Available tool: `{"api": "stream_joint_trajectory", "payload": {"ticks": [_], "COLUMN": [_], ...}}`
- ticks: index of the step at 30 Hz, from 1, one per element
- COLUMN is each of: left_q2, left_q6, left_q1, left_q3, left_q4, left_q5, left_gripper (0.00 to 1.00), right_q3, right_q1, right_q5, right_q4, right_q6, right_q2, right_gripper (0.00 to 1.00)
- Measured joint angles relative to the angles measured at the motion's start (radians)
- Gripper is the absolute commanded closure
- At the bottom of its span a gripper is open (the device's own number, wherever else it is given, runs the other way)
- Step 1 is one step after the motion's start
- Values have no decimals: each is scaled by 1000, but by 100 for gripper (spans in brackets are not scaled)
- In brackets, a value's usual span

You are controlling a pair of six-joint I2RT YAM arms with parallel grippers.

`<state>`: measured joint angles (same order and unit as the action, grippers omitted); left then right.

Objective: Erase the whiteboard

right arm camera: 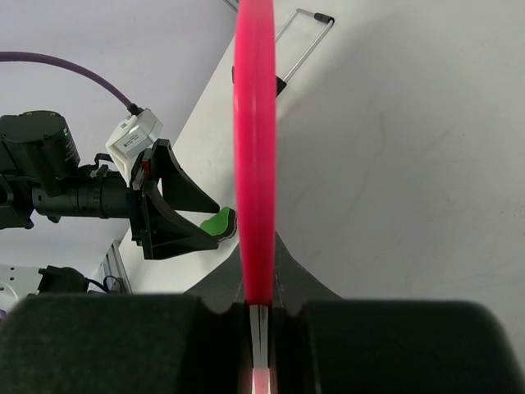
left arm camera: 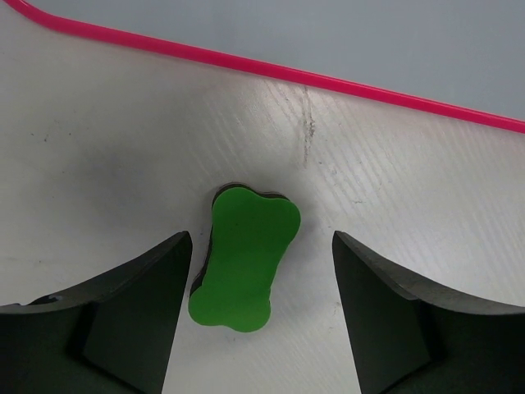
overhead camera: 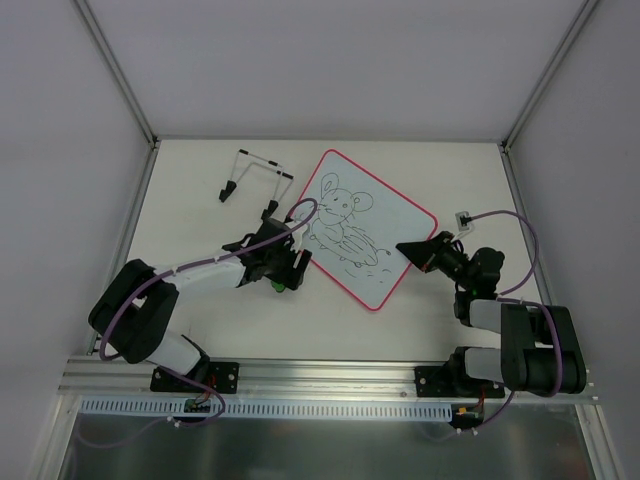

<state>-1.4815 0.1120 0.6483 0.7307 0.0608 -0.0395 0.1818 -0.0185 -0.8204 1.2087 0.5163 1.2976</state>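
The whiteboard [overhead camera: 385, 215] lies turned like a diamond in the middle of the table and bears a black mouse drawing. My right gripper [overhead camera: 418, 251] is shut on its pink-red rim [right arm camera: 255, 123] at the near right edge; the right wrist view shows the board edge-on between the jaws [right arm camera: 258, 275]. A small green eraser [left arm camera: 242, 258] lies on the table just off the board's near left edge. My left gripper [left arm camera: 262, 238] is open and straddles it, the eraser close to the left finger [left arm camera: 139, 312]. The eraser [overhead camera: 277, 285] also shows under the left gripper [overhead camera: 285, 268] in the top view.
A black-footed wire stand [overhead camera: 255, 170] lies at the back left of the table. The right arm's white wrist camera, on a purple cable, is right of the board. Metal posts and white walls close in the table's back and sides.
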Motion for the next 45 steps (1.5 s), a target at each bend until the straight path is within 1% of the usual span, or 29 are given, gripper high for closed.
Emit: {"api": "stream_joint_trajectory", "payload": {"ticks": [9,11,13,17,20,22,31,36,40,43,45], "left_q2": [0,0,-5,-9,-9,-9,-8,-9,-13,-22,-27], "left_q6": [8,11,18,32,38,45,59,63,68,76,81], "left_q1": [24,27,27,38,43,47,49,60,60,60,60], "left_q3": [13,14,19,35,45,48,49,53,64,71,75], "left_q4": [50,61,73,103,116,119,139,145,147,147,148], "left_q5": [17,18,19,29,41,46,52,55,61,68,70], "left_gripper": [39,40,43,45,50,56,55,61,63,63,58], "right_q3": [-1,-1,-1,-1,-1,-1,-9,-9,-9,-9,-9], "right_q1": [-2,-2,-2,-2,-2,-2,-3,-3,-3,-3,-3], "right_q5": [0,0,0,0,0,0,0,0,-1,-3,-3], "right_q4": [0,0,1,1,1,1,14,14,14,14,14], "right_q6": [3,3,3,3,3,3,4,5,7,7,10], "right_q2": [0,0,0,0,0,0,0,0,0,0,0], "right_gripper": [100,100,100,100,100,100,100,100,100,100,100]}}
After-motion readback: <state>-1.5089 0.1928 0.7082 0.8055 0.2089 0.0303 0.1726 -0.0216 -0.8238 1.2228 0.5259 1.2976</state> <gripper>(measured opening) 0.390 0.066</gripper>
